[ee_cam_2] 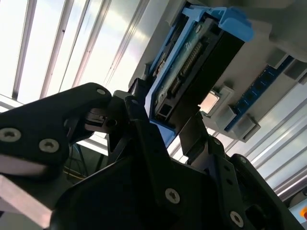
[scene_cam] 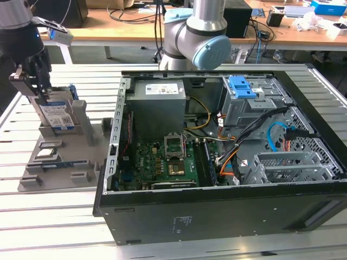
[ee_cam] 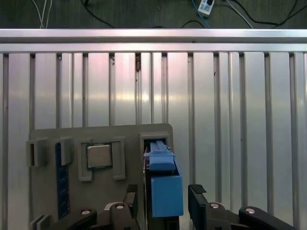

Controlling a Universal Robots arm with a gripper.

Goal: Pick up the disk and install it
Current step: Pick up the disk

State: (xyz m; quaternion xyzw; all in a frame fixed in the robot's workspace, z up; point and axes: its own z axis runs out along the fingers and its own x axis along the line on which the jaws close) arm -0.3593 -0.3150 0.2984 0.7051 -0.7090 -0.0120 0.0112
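The exterior view takes in part of the ribbed aluminium bench (scene_cam: 49,216). An open computer case (scene_cam: 217,211) lies on its side there, holding a green motherboard (scene_cam: 162,160), a grey power-supply box (scene_cam: 157,100) and a blue latch (scene_cam: 242,86) on top of the drive cage. A grey fixture tray (scene_cam: 32,181) sits just beside the case, toward the exterior view's left. The arm's grey joint with a pale blue cap (scene_cam: 209,51) rises behind the case, and its black wrist hangs over the tray. The disk (scene_cam: 57,116) stands on edge in a slot of the tray, its white-and-blue label facing the camera, and the gripper (scene_cam: 37,89) is at the disk's upper end. The first wrist view looks down along the disk. Its blue carrier edge lies between 2 black fingers (ee_cam: 197,196) with a thin dark gap on each side, so the gripper is spread narrowly around the disk and is not visibly pressing it. That view also shows what else the tray holds: a square silver processor (ee_cam: 99,155) in its own recess, and a blue memory stick (ee_cam: 58,182) on edge in a slot near it. The second wrist view shows the connector end of the disk, framed in blue, with a finger on either side of it.
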